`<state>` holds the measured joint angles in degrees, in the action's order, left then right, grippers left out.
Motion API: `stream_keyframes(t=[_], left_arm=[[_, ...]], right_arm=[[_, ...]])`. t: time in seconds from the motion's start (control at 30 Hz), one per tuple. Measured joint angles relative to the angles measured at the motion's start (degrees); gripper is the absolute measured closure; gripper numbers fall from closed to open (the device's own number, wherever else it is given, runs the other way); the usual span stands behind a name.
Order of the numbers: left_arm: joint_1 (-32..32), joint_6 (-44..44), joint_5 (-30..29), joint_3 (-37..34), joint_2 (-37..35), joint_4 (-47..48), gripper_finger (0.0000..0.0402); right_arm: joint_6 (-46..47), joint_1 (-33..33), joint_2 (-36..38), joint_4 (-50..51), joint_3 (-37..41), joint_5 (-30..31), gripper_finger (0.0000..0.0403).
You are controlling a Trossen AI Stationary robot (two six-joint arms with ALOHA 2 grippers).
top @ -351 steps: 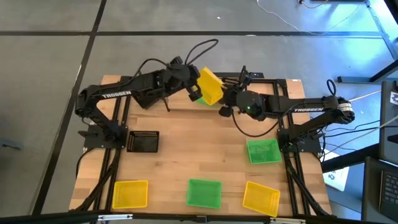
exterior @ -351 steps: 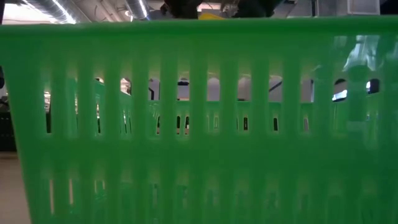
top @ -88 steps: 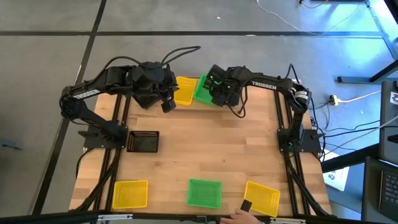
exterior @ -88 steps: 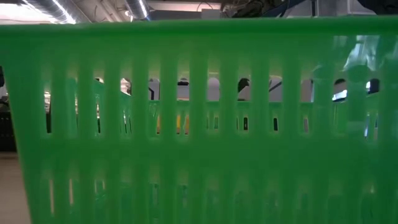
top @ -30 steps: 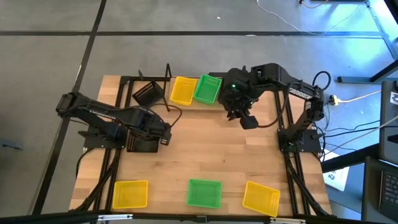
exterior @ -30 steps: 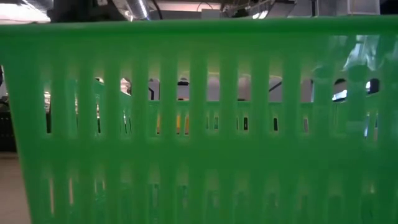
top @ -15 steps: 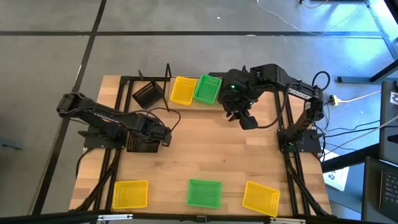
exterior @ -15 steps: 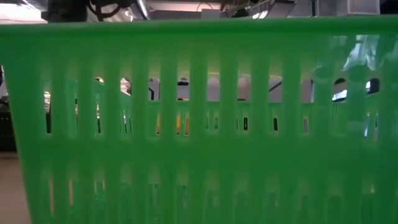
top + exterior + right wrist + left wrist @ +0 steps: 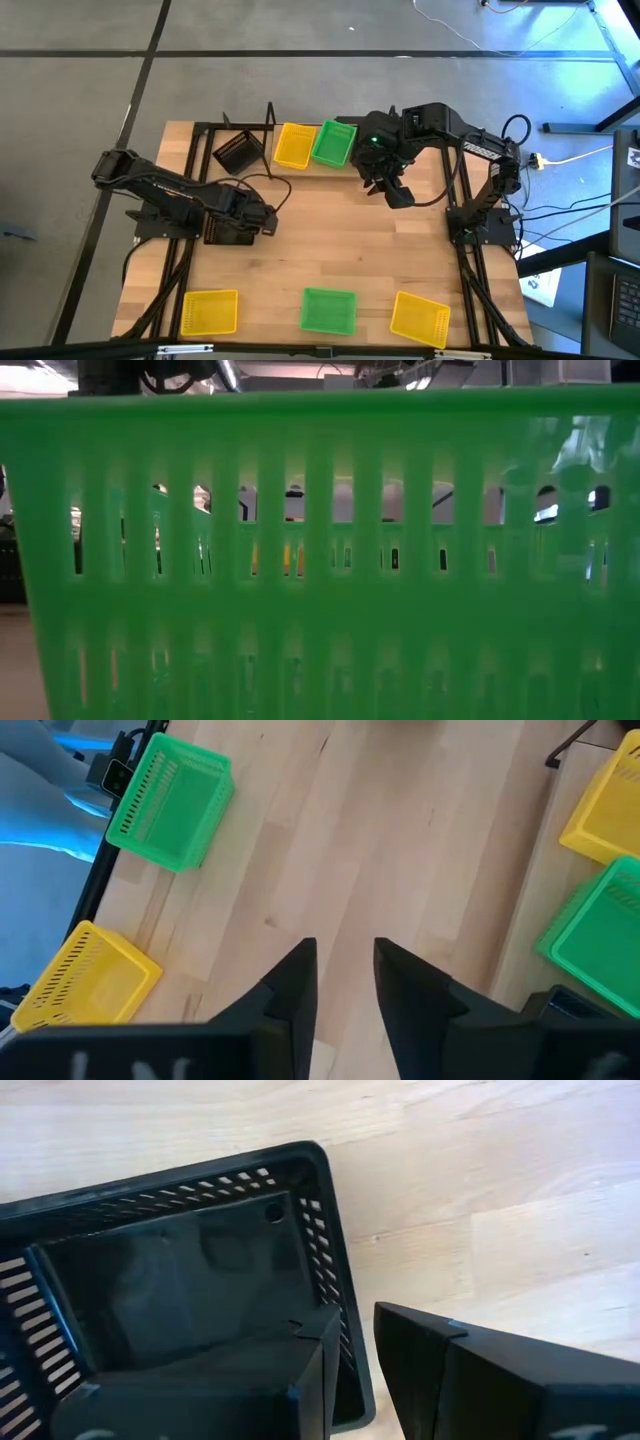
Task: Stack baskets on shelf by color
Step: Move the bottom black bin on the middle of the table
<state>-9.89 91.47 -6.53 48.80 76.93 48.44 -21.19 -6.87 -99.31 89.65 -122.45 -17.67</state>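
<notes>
With our left pincer (image 9: 355, 1370) spread astride the wall of the black basket (image 9: 180, 1270), we risk pushing it across the tabletop (image 9: 330, 250), while the right pincer (image 9: 345, 982) hangs released, holding nothing.

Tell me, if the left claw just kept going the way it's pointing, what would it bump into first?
Most likely the black basket. The left gripper stands open right at it, one finger inside and one outside its side wall, so that wall would probably land between the fingers first.
</notes>
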Motion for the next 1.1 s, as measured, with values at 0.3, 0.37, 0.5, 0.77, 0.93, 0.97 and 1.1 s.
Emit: stream_keyframes(t=[0.3, 0.37, 0.5, 0.77, 0.93, 0.97, 1.1], left_arm=[[0.26, -0.01, 0.03, 0.00, 4.94, -0.49, 0.0343], [0.53, -0.59, 0.01, 0.00, 6.40, -0.56, 0.0343], [0.61, -3.66, 0.37, 0.00, 9.54, -1.43, 0.0344], [0.77, -17.48, 3.66, 0.07, 11.24, -7.72, 0.0396], [0.98, -35.79, 4.25, 4.51, 11.17, -8.31, 0.0400], [0.98, -40.73, 4.85, 5.82, 11.17, -8.49, 0.0401], [1.05, -57.76, 5.71, 11.10, 11.44, -9.06, 0.0401]], right_arm=[[0.12, 0.00, 0.00, -0.24, 0.00, 0.00, 0.0302], [0.13, 0.00, 0.00, -0.26, 0.00, 0.00, 0.0302], [0.13, 0.00, 0.00, -0.26, 0.00, -0.02, 0.0302], [-0.92, 0.00, 0.00, -0.23, 0.02, 0.00, 0.0303], [-3.25, 0.02, 0.00, 0.22, 0.02, 0.00, 0.0308], [-3.81, 0.02, 0.04, 0.44, 0.02, 0.02, 0.0308], [-4.38, 0.04, 0.34, 0.41, 0.02, 0.02, 0.0307]])
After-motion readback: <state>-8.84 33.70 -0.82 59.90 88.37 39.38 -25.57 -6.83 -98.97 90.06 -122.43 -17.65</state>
